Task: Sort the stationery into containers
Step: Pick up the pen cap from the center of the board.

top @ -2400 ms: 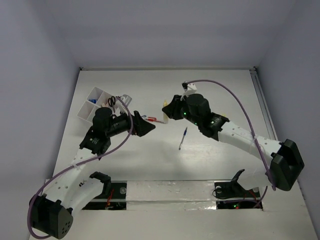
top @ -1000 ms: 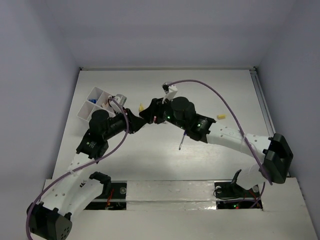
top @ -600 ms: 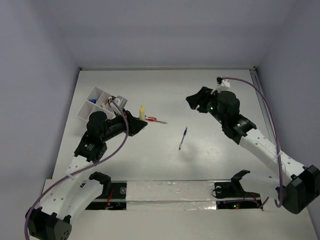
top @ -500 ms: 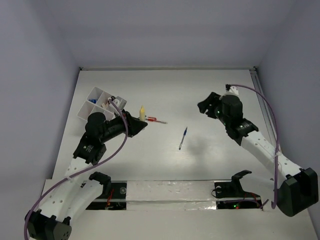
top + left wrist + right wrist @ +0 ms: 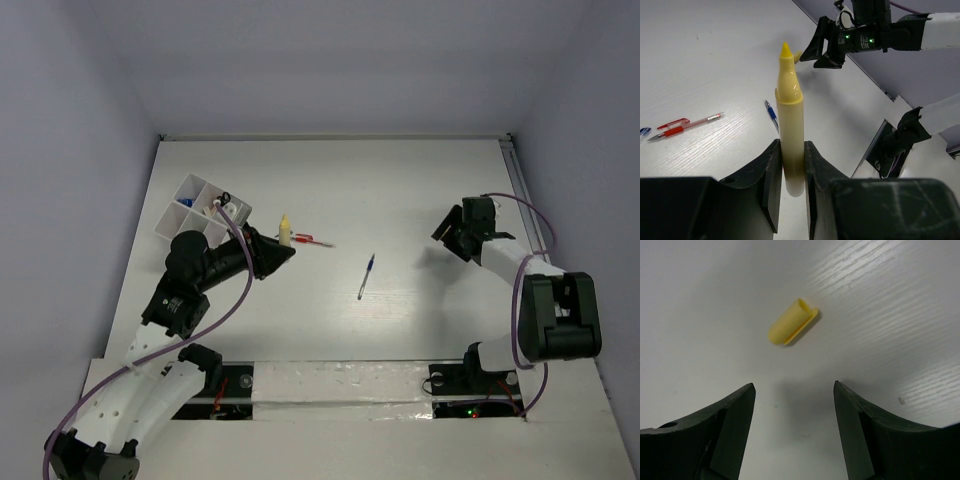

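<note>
Presently the left hand (image 5: 791, 150) clamps a pale-yellow plastic marker (image 5: 790, 100); the right hand (image 5: 792, 405), wide, must drop onto the yellow tubular cap (image 5: 791, 322).

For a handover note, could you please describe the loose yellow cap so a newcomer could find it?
Go to the right side of the table, where the right gripper hangs open. The cap lies on its side just beyond its fingertips. It is the only short, stubby yellow tube lying loose; the blue pen and red pen are long and thin.
</note>
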You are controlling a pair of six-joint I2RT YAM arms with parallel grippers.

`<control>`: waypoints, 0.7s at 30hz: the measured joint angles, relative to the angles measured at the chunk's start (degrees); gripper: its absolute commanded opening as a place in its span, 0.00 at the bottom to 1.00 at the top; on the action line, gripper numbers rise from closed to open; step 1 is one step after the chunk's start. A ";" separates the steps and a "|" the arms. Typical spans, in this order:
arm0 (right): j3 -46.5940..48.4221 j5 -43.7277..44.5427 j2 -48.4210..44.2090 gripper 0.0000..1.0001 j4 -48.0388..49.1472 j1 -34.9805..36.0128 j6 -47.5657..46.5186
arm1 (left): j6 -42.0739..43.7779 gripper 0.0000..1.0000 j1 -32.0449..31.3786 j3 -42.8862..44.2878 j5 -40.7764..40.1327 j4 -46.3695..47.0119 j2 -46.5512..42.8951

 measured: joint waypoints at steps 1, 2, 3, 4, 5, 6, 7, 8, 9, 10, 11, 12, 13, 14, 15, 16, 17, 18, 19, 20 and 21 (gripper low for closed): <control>0.81 -0.39 1.81 0.68 0.02 -0.83 0.00 | 0.02 0.00 -0.15 0.00 -0.17 -0.15 -0.13; 1.79 -0.72 3.76 0.67 0.02 -1.55 0.02 | 0.04 0.00 -0.28 0.00 -0.26 -0.28 -0.28; 2.84 -0.98 5.40 0.66 0.02 -1.90 0.02 | 0.07 0.00 -0.44 0.00 -0.37 -0.37 -0.35; 3.82 -1.18 6.78 0.65 0.09 -2.03 0.02 | 0.09 0.00 -0.66 0.00 -0.42 -0.42 -0.44; 4.76 -1.29 8.00 0.65 0.24 -2.05 0.00 | 0.09 0.00 -0.85 0.00 -0.50 -0.48 -0.50; 5.55 -1.53 8.94 0.64 0.31 -2.05 0.00 | 0.09 0.00 -0.94 0.00 -0.55 -0.63 -0.55; 6.49 -1.53 9.88 0.63 0.31 -2.08 -0.02 | 0.09 0.00 -0.98 0.00 -0.59 -0.74 -0.57; 7.32 -1.68 10.78 0.63 0.37 -2.08 -0.02 | 0.09 0.00 -1.09 0.00 -0.63 -0.79 -0.63; 8.26 -1.68 11.74 0.61 0.42 -2.08 -0.13 | 0.11 0.00 -1.29 0.00 -0.74 -0.79 -0.68; 9.29 -1.64 12.39 0.60 0.50 -2.08 -0.26 | 0.11 0.00 -1.36 0.00 -0.76 -0.81 -0.74; 9.55 -1.64 13.09 0.60 0.57 -2.10 -0.26 | 0.11 0.00 -1.40 0.00 -0.83 -0.83 -0.83; 10.16 -1.57 13.79 0.59 0.59 -2.12 -0.42 | 0.11 0.00 -1.40 0.00 -0.83 -0.83 -0.85; 10.62 -1.38 14.38 0.59 0.59 -2.12 -0.55 | 0.13 0.00 -1.40 0.00 -0.85 -0.85 -0.87; 10.97 -1.22 14.88 0.57 0.59 -2.14 -0.68 | 0.17 0.00 -1.46 0.02 -0.96 -0.87 -0.85; 11.19 -1.20 15.28 0.56 0.55 -2.19 -0.81 | 0.24 0.00 -1.66 0.00 -1.09 -0.92 -0.85; 11.37 -1.20 15.56 0.54 0.55 -2.29 -0.96 | 0.28 0.00 -1.79 0.02 -1.11 -0.94 -0.85; 11.61 -1.16 15.93 0.51 0.46 -2.40 -1.14 | 0.33 0.00 -1.99 0.02 -1.14 -1.01 -0.87; 11.89 -1.09 16.31 0.49 0.35 -2.51 -1.25 | 0.35 0.00 -2.03 0.02 -1.20 -1.09 -0.87; 12.26 -0.98 16.79 0.46 0.17 -2.56 -1.46 | 0.42 0.00 -2.03 0.02 -1.22 -1.14 -0.85; 12.63 -0.94 17.31 0.41 0.09 -2.58 -1.68 | 0.46 0.00 -2.03 0.02 -1.22 -1.16 -0.87; 13.00 -0.79 17.81 0.40 -0.07 -2.73 -1.88 | 0.48 0.00 -2.03 0.02 -1.25 -1.16 -0.85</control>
